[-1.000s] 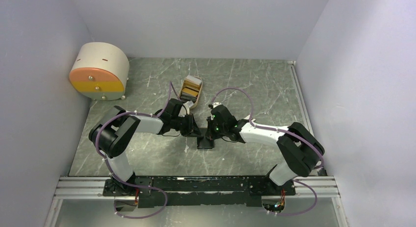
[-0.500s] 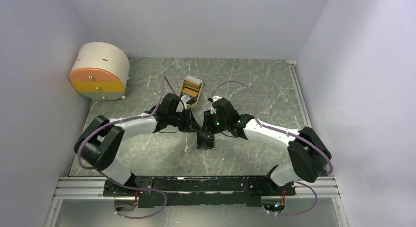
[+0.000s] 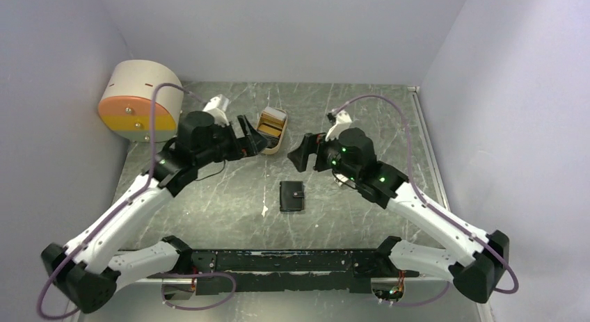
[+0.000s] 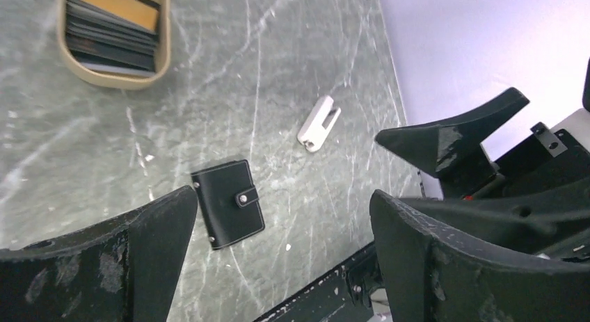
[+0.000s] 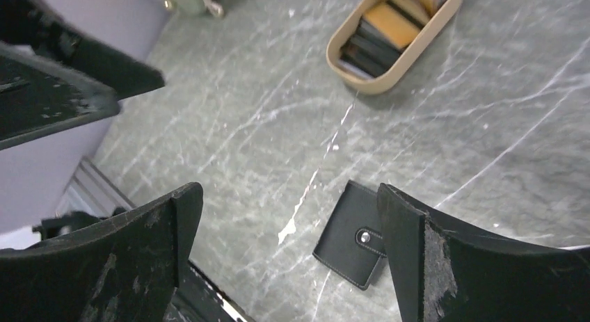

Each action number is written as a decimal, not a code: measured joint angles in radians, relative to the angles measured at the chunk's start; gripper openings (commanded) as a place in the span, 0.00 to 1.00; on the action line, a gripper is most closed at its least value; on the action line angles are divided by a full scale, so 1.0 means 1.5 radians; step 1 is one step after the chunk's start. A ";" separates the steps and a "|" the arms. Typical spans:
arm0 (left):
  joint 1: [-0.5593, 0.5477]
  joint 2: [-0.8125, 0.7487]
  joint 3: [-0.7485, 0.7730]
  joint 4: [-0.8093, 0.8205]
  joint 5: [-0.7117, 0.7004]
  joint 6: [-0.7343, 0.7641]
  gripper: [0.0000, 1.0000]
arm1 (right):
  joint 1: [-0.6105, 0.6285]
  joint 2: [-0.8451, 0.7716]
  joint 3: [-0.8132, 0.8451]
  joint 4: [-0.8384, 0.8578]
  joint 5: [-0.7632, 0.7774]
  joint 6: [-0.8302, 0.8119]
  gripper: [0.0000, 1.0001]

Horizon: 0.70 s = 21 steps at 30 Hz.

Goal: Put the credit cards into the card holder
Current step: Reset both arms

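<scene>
Looking like the job's done: card holder (image 3: pixel 292 196) lies snapped shut on the table (image 3: pixel 209 197), well apart from the beige tray (image 3: pixel 273 152), left gripper (image 3: pixel 252 134) and right gripper (image 3: pixel 300 154) both spread wide, empty

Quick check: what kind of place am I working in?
Likely a lab test cell, not a home or shop: bare pale walls box in a marbled tabletop, and both arms are bolted to a black bar at its near edge.
</scene>
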 measured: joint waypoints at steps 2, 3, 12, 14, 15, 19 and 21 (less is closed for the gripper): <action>0.000 -0.040 0.018 -0.038 -0.036 0.009 0.99 | 0.000 -0.028 0.009 -0.005 0.029 0.004 0.99; 0.000 -0.059 0.026 -0.055 -0.051 0.013 0.99 | 0.000 -0.041 0.011 -0.009 0.046 0.007 0.99; 0.000 -0.174 0.040 -0.134 -0.110 0.035 0.99 | -0.001 -0.095 0.010 -0.077 0.173 0.064 0.99; 0.000 -0.189 0.024 -0.140 -0.116 0.035 0.99 | -0.001 -0.104 0.008 -0.084 0.185 0.072 0.99; 0.000 -0.196 0.014 -0.141 -0.118 0.034 0.99 | -0.001 -0.111 0.004 -0.084 0.190 0.076 0.99; 0.000 -0.209 -0.023 -0.145 -0.122 0.031 0.99 | -0.001 -0.138 -0.016 -0.088 0.203 0.088 0.99; 0.000 -0.209 -0.031 -0.148 -0.123 0.029 0.99 | -0.001 -0.144 -0.019 -0.089 0.209 0.093 0.99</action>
